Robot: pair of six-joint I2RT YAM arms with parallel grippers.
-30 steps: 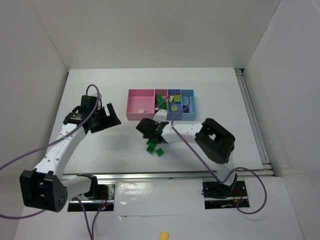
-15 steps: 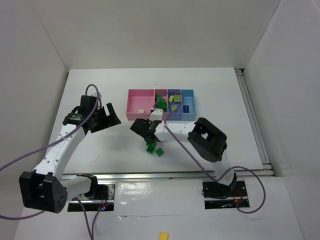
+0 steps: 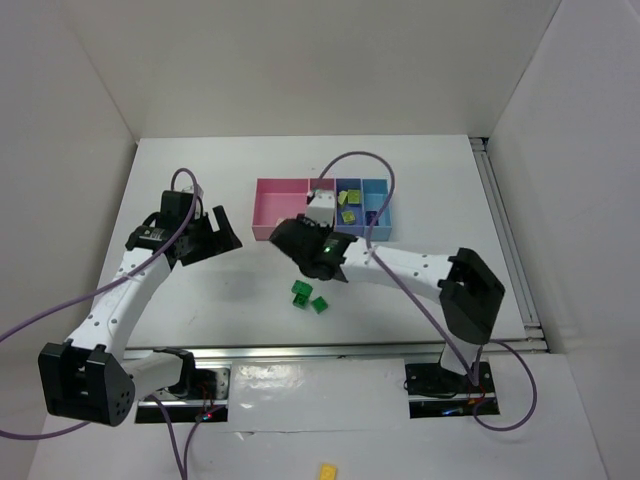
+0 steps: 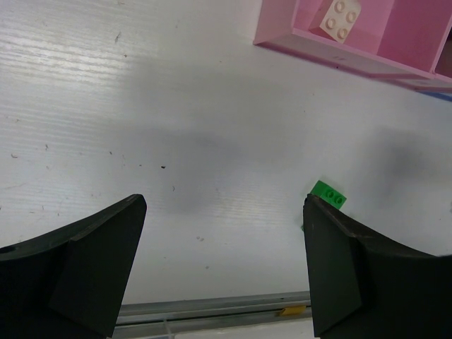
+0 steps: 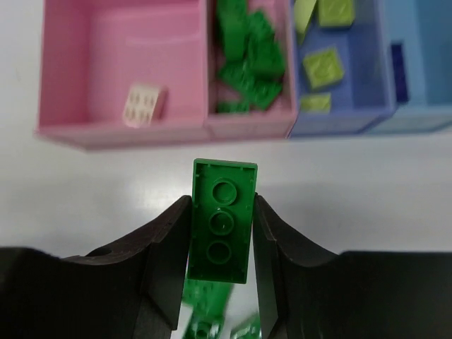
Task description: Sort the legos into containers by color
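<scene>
My right gripper [image 5: 222,224] is shut on a bright green lego [image 5: 224,185], held above the table just in front of the containers. In the top view the right gripper [image 3: 300,242] hovers near the large pink tray [image 3: 268,206]. The narrow pink tray [image 5: 248,121] holds several green legos. The blue tray [image 5: 339,119] holds pale yellow-green ones. The light blue tray [image 5: 431,63] holds a purple one [image 5: 397,70]. Three green legos [image 3: 308,298] lie on the table below the gripper. My left gripper [image 4: 222,261] is open and empty over bare table, with a green lego [image 4: 328,194] by its right finger.
A cream brick [image 5: 145,106] lies in the large pink tray; it also shows in the left wrist view [image 4: 340,18]. A metal rail [image 3: 330,350] runs along the near table edge. An opaque yellow brick [image 3: 328,469] lies off the table at the bottom.
My right gripper has risen from the green pile with a lego in it and turned toward the trays; its elbow has swung out to the right. The left arm has not moved.
</scene>
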